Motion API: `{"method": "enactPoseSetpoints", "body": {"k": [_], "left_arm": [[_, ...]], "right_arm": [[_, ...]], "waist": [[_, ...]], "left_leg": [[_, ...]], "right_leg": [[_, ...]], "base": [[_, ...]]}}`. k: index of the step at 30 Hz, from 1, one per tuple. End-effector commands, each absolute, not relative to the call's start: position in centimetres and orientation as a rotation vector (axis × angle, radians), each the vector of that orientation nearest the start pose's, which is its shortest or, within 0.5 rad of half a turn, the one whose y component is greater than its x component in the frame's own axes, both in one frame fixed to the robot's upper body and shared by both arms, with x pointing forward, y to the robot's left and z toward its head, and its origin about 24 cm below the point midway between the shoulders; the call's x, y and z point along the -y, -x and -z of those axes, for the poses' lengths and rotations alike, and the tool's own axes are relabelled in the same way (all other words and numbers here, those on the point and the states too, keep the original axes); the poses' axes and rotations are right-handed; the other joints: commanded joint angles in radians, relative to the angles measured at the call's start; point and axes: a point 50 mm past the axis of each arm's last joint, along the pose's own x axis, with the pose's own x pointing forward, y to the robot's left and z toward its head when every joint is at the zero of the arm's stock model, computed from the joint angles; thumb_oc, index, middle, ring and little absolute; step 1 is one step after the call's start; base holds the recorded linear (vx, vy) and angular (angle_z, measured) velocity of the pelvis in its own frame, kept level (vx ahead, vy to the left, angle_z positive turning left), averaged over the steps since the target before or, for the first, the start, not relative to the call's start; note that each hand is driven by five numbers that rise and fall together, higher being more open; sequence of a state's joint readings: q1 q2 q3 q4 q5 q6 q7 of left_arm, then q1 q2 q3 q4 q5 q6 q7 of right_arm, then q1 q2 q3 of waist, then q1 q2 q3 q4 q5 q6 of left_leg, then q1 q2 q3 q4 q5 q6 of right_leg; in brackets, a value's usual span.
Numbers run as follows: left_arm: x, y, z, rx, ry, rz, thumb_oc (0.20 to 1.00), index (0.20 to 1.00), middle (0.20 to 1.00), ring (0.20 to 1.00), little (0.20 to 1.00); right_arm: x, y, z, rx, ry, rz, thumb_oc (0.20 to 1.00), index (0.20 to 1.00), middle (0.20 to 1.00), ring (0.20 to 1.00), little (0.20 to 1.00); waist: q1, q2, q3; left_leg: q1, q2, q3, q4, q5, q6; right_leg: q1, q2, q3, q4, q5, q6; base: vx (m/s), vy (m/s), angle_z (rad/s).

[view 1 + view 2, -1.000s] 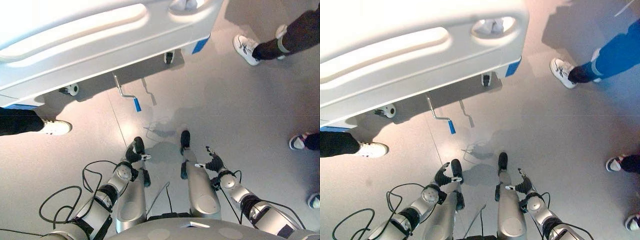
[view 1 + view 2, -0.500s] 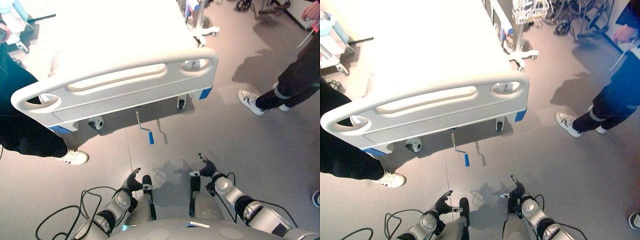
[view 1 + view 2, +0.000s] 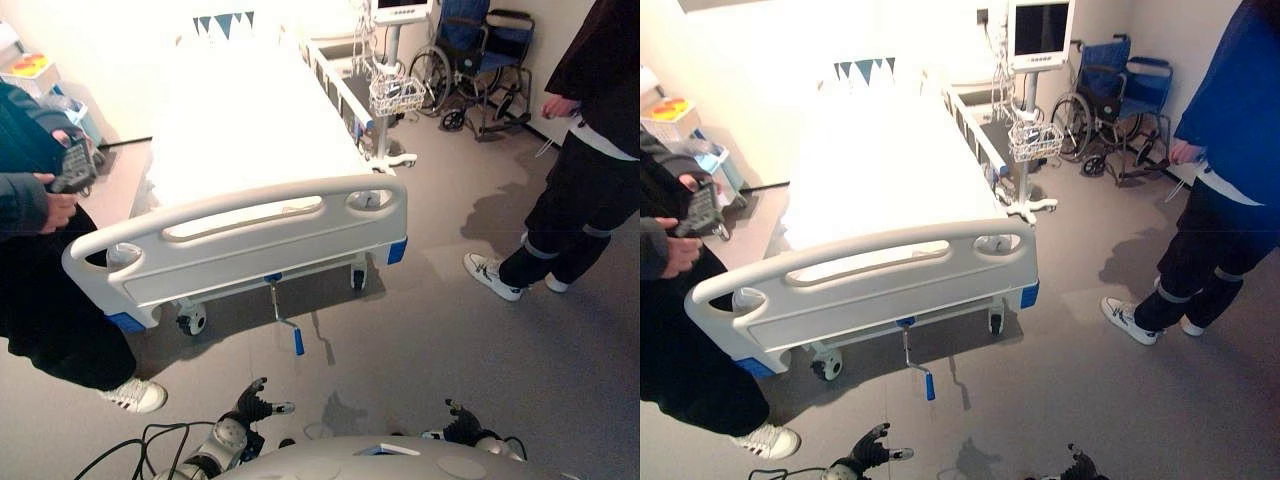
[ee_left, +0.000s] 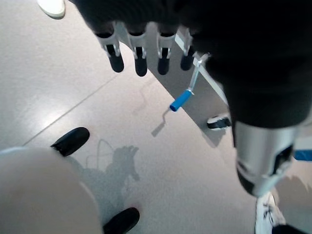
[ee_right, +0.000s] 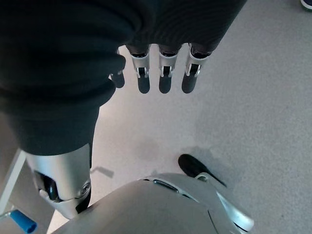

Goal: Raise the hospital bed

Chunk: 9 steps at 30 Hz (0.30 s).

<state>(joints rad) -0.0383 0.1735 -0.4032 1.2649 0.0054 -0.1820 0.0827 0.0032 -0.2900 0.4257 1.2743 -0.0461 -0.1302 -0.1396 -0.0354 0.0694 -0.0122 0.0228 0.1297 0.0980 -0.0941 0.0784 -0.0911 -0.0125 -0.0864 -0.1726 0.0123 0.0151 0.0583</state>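
White hospital bed (image 3: 240, 150); blue-tipped crank (image 3: 290, 328) untouched; both hands empty.

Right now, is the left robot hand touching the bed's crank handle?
Apart. In the left eye view bare floor lies between the left robot hand and the crank handle hanging under the bed's footboard.

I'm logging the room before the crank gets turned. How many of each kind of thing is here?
hospital bed: 1
crank handle: 1
wheelchair: 1
monitor stand: 1
people: 3
Total: 7
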Motion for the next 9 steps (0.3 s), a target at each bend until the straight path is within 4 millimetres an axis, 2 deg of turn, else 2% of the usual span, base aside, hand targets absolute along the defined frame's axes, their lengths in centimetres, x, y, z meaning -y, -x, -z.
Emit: {"method": "enactPoseSetpoints", "body": {"k": [1,4,9], "left_arm": [[-18.6,-13.7,15.4,-0.969,-0.347,0.132,1.0,1.0,1.0,1.0,1.0],[-18.2,-13.4,15.5,-0.971,-0.336,0.139,1.0,1.0,1.0,1.0,1.0],[-18.2,-12.1,16.0,-1.029,-0.294,0.108,1.0,1.0,1.0,1.0,1.0]], "right_arm": [[22.8,-10.2,15.8,-1.096,0.647,-0.178,1.0,1.0,1.0,1.0,1.0],[22.5,-10.2,15.8,-1.086,0.631,-0.18,1.0,1.0,1.0,1.0,1.0],[22.2,-10.0,16.0,-1.102,0.494,-0.061,1.0,1.0,1.0,1.0,1.0]], "waist": [[0.026,-0.066,0.068],[0.028,-0.063,0.072],[0.018,-0.052,0.068]], "left_leg": [[0.077,-0.067,-0.018,0.052,-0.029,0.025],[0.07,-0.064,-0.03,0.056,-0.022,0.023],[0.082,-0.061,-0.028,0.058,-0.031,0.025]], "right_leg": [[0.05,-0.045,-0.003,0.074,0.003,0.084],[0.048,-0.042,-0.008,0.078,0.0,0.083],[0.06,-0.041,-0.009,0.083,-0.012,0.077]], "base": [[0.02,-0.051,0.06],[-0.01,-0.045,0.14],[0.01,-0.017,0.05]]}}
